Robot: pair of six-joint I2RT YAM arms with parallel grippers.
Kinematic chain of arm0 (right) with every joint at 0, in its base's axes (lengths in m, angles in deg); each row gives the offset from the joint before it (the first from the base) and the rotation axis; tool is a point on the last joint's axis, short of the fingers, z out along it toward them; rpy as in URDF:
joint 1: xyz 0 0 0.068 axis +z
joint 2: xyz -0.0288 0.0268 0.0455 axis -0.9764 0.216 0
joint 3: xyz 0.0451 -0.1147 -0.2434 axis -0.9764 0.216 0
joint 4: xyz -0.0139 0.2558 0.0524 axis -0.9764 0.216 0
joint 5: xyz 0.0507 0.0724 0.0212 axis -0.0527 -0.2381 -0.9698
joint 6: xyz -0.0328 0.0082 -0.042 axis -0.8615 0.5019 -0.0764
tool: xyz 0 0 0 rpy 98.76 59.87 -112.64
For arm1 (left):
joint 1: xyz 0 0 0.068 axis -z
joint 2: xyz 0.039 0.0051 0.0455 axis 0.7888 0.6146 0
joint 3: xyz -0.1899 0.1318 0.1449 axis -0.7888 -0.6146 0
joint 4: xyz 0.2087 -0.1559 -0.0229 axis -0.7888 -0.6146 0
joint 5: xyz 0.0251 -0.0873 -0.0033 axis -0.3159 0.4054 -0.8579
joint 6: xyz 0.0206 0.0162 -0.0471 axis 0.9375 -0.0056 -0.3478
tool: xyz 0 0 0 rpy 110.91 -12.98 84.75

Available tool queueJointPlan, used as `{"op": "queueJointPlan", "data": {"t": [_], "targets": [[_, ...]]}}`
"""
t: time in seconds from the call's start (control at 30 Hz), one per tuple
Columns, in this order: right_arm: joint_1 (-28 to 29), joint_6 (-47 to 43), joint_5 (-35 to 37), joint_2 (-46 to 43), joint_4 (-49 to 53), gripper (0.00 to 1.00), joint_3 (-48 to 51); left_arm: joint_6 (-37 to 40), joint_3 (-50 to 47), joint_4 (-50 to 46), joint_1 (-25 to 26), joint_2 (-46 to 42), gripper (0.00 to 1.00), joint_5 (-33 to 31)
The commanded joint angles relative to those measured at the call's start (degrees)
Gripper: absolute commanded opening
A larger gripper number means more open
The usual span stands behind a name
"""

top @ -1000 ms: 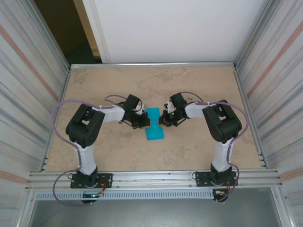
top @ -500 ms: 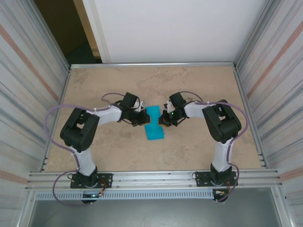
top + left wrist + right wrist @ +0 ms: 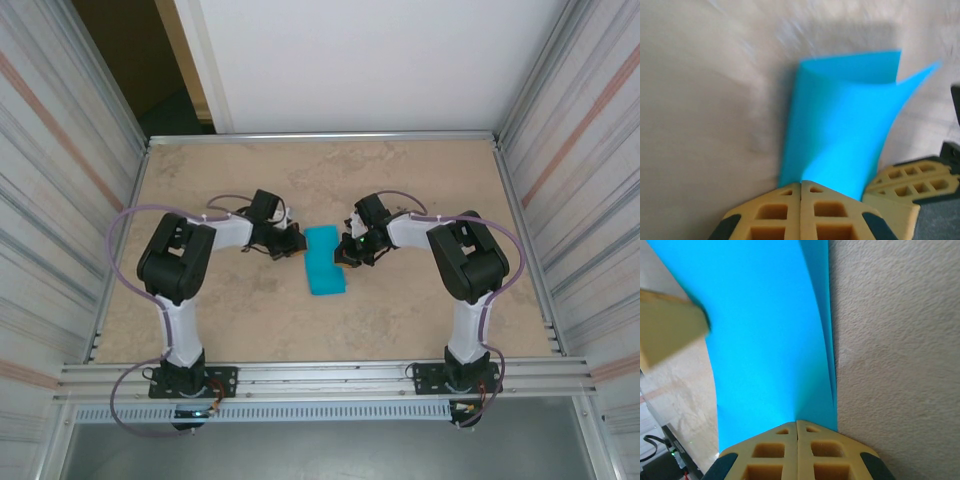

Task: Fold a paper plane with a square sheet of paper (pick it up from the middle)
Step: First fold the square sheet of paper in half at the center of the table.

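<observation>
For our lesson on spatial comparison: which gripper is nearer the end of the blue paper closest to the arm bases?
Right. The right gripper pinches the paper at its right edge, about midway; the left gripper is shut beside its left edge, nearer the far end.

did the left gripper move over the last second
Yes. The left gripper, shut beside the paper, has shifted toward the table's far edge, away from the near rail.
</observation>
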Motion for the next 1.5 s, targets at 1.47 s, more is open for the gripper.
{"op": "queueJointPlan", "data": {"t": [1.47], "targets": [[-2.45,-0.22,18.96,7.95,11.05,0.00,6.56,-3.08,1.67,3.62,1.26,-7.68,0.00,-4.67]]}}
